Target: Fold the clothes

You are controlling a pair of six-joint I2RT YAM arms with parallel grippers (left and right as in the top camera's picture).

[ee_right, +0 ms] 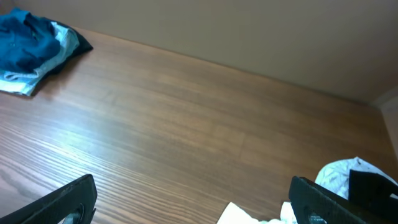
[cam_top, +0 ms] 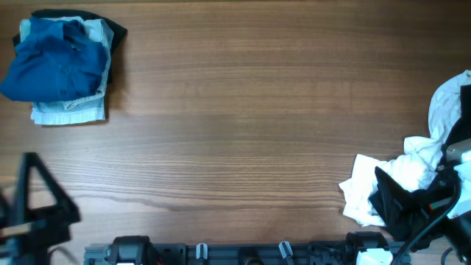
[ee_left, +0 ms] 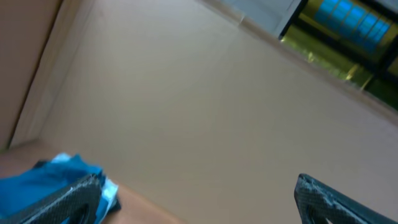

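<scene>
A stack of clothes lies at the table's far left corner: a dark blue shirt on top of pale blue denim and a black piece. The stack also shows in the right wrist view and in the left wrist view. A loose pile of white clothes lies at the right edge, also seen in the right wrist view. My left gripper is open and empty at the front left. My right gripper is open and empty, right over the white pile's front part.
The wooden table spans the view between the two heaps. A beige wall rises behind its far edge. The arm bases and a rail run along the front edge.
</scene>
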